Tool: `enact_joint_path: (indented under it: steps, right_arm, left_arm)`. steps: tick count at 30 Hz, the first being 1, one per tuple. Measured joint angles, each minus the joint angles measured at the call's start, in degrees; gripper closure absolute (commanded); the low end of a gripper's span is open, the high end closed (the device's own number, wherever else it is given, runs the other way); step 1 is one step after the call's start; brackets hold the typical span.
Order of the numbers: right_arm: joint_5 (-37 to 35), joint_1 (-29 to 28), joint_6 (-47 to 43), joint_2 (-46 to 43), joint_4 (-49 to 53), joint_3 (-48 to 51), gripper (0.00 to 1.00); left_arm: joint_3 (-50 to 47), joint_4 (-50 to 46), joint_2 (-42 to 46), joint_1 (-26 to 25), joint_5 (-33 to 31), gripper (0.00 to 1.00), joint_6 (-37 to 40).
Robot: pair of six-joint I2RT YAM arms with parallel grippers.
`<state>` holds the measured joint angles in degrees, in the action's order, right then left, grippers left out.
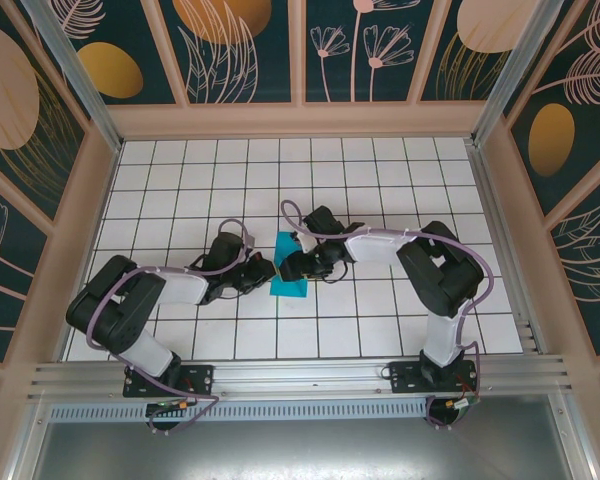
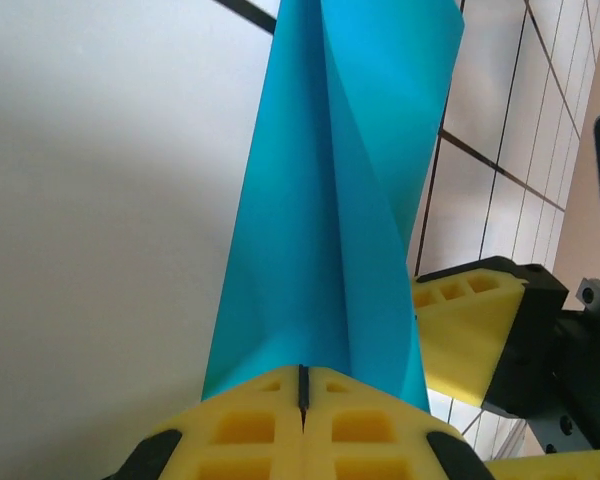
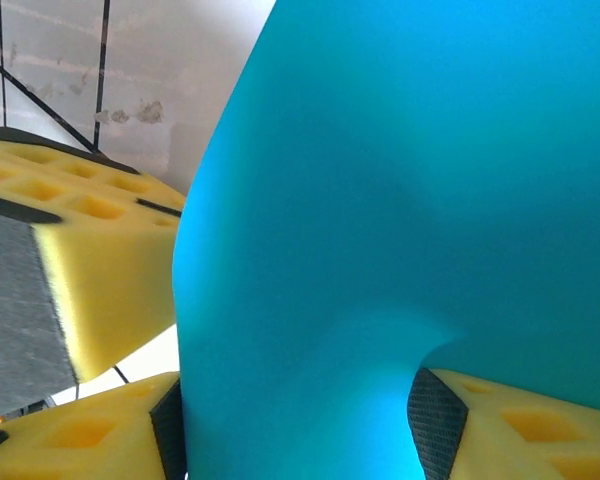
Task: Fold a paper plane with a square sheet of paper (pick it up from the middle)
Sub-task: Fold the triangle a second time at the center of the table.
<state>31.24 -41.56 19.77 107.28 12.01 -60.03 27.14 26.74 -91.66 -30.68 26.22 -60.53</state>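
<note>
Top external view: two black arms reach inward over a white tiled surface (image 1: 180, 180) and meet near its middle. Between them lies the teal sheet of paper (image 1: 291, 286), already folded into a narrow creased strip. Its long axis runs away from the arm bases toward the far wall. The left tool (image 1: 264, 272) comes at it from the left and the right tool (image 1: 286, 267) from the right. Both are right at the strip, so neither arm is clearly nearer.

Left wrist view: the left tool (image 2: 303, 385) has its yellow pads pressed together with no gap. The sheet of paper (image 2: 330, 200) rises straight out of the seam between them, so we read it as clamped near the middle of the strip's left long side. A yellow pad (image 2: 470, 335) of the right tool sits just beside the paper's right edge.

Right wrist view: the sheet of paper (image 3: 400, 200) bows close to the lens and passes between the pads of the right tool (image 3: 305, 435). These pads stand well apart. We cannot tell whether they touch the paper.

We judge that the coming move depends on the right tool meeting the strip across its width while the left tool holds the left side.
</note>
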Motion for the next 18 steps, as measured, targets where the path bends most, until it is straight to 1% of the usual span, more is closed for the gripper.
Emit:
enact_joint_path:
  steps: [4, 9, 11, 15, 18]
  right_arm:
    - [2.6, 1.25, 0.02, 0.0, -0.68, 0.26, 0.35]
    - [4.33, 3.34, 0.09, -0.42, -1.18, 0.31, 0.24]
    - [4.11, 4.35, 0.24, -0.92, -1.2, 0.31, 0.22]
    - [3.5, 6.62, 0.79, -2.19, -1.66, 0.31, 0.22]
    - [2.82, 7.58, 1.86, -3.54, -2.36, 0.31, 0.27]
  left_arm:
    - [0.09, 0.87, -2.32, -0.42, 0.59, 1.0, -0.28]
    - [0.09, 1.75, -3.02, -0.42, 0.81, 1.0, -0.46]
    - [0.09, 2.16, -3.34, -0.42, 0.83, 1.0, -0.46]
    - [0.09, 3.06, -3.78, -0.42, 1.22, 1.0, -0.46]
    - [0.09, 3.3, -3.98, -0.42, 1.44, 1.0, -0.44]
